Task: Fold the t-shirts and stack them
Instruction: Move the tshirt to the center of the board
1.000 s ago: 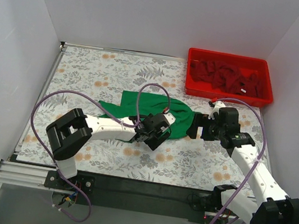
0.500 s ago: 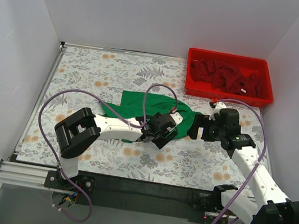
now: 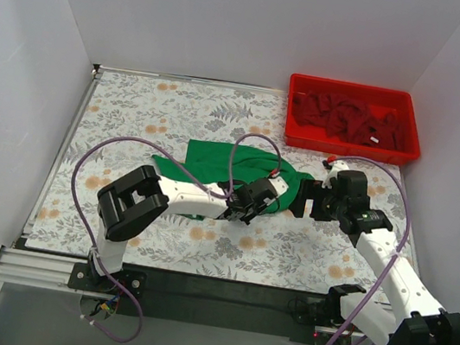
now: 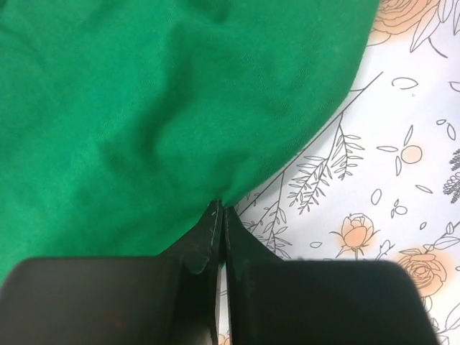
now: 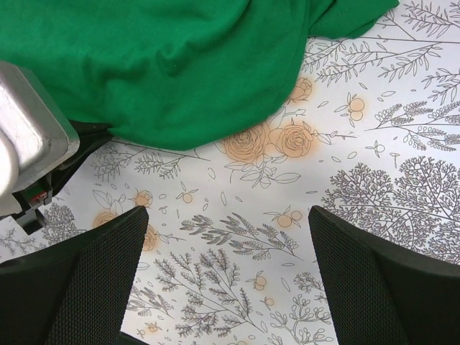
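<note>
Just 1 green t-shirt point(image 3: 223, 161), 1 red bin point(image 3: 349, 149) with dark red cloth in it.

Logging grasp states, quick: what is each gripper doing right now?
Left gripper: shut on the green t-shirt at its edge.
Right gripper: open, holding nothing.

The floral table point(image 3: 134, 114) carries a crumpled green t-shirt point(image 3: 206, 160) near its middle and a red bin point(image 3: 349, 148) far right.

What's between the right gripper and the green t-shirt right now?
Only bare floral table cover separates the right gripper from the green t-shirt, as the right wrist view shows.
</note>
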`<control>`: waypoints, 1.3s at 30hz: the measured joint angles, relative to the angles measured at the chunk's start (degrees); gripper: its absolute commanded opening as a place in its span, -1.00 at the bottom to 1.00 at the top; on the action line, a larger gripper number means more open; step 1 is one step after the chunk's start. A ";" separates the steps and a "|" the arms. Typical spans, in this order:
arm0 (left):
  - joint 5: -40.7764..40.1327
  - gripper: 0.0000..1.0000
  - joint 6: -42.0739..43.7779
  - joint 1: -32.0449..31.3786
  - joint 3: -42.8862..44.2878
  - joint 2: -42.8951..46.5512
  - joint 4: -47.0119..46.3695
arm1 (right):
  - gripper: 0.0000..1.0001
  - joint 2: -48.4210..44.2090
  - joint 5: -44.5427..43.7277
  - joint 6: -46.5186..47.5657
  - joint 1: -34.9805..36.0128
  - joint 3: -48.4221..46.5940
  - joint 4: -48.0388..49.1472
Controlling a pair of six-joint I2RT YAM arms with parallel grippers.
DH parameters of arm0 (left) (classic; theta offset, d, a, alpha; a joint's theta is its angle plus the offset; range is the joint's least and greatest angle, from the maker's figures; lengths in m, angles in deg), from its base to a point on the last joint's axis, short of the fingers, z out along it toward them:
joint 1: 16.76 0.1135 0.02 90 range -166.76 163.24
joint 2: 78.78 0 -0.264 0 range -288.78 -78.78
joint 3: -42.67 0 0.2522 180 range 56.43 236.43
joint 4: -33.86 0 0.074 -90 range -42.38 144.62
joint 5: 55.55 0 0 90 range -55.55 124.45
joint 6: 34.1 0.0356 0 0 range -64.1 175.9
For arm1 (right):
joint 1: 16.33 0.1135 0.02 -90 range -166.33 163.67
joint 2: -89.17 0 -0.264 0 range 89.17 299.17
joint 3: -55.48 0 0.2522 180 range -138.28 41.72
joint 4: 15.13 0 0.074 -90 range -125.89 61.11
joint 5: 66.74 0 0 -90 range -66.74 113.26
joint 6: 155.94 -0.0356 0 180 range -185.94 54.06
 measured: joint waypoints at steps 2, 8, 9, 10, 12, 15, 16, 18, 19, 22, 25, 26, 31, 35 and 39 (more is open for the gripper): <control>-0.04 -1.00 0.31 0.37 1.62 0.00 1.77 | 0.65 -0.44 -0.02 0.02 0.00 0.00 0.00; -1.42 -1.00 1.53 3.34 15.19 0.48 10.62 | 0.63 -2.71 0.00 0.37 0.00 0.00 0.20; -1.77 -1.00 1.77 3.93 19.39 0.57 13.07 | 0.62 -2.93 0.04 0.42 0.00 0.00 0.24; -2.14 -1.00 1.90 4.48 22.91 0.70 14.69 | 0.62 -3.19 0.17 0.44 0.00 -0.02 0.26; -3.26 -1.00 2.05 5.90 31.85 1.27 18.82 | 0.62 -3.52 0.66 0.50 0.00 -0.31 0.24; -3.82 -1.00 1.36 8.90 40.17 4.46 23.54 | 0.63 -3.56 2.58 0.92 0.00 -2.10 0.44; -3.80 -1.00 0.87 10.62 41.66 6.38 25.09 | 0.64 -3.56 3.58 1.20 0.00 -2.97 0.85; -3.32 -1.00 -0.72 15.04 41.38 11.15 26.93 | 0.64 -3.54 5.97 1.97 0.00 -4.74 1.70; -3.13 -1.00 -1.40 17.53 40.46 13.55 27.28 | 0.63 -3.54 7.15 2.36 0.00 -5.68 2.34; -2.05 -1.00 -4.20 28.96 33.77 22.27 26.60 | 0.62 -2.47 10.80 3.65 0.02 -8.35 4.44; -0.63 -1.00 -6.56 42.80 24.15 28.26 23.47 | 0.60 0.61 14.34 4.39 0.07 -9.51 6.16; -0.39 -1.00 -7.61 46.93 20.94 28.87 22.36 | 0.60 1.55 15.17 4.55 0.22 -9.51 6.36; 1.88 0.12 -13.88 60.19 11.41 23.17 18.23 | 0.60 6.69 17.88 5.14 1.73 -9.49 6.21; 6.34 0.28 -18.23 63.63 6.64 19.69 16.85 | 0.60 7.34 18.58 5.25 3.04 -9.49 6.25; 11.34 0.28 -20.63 59.30 1.70 22.73 15.69 | 0.59 7.69 18.88 5.31 4.15 -9.44 6.25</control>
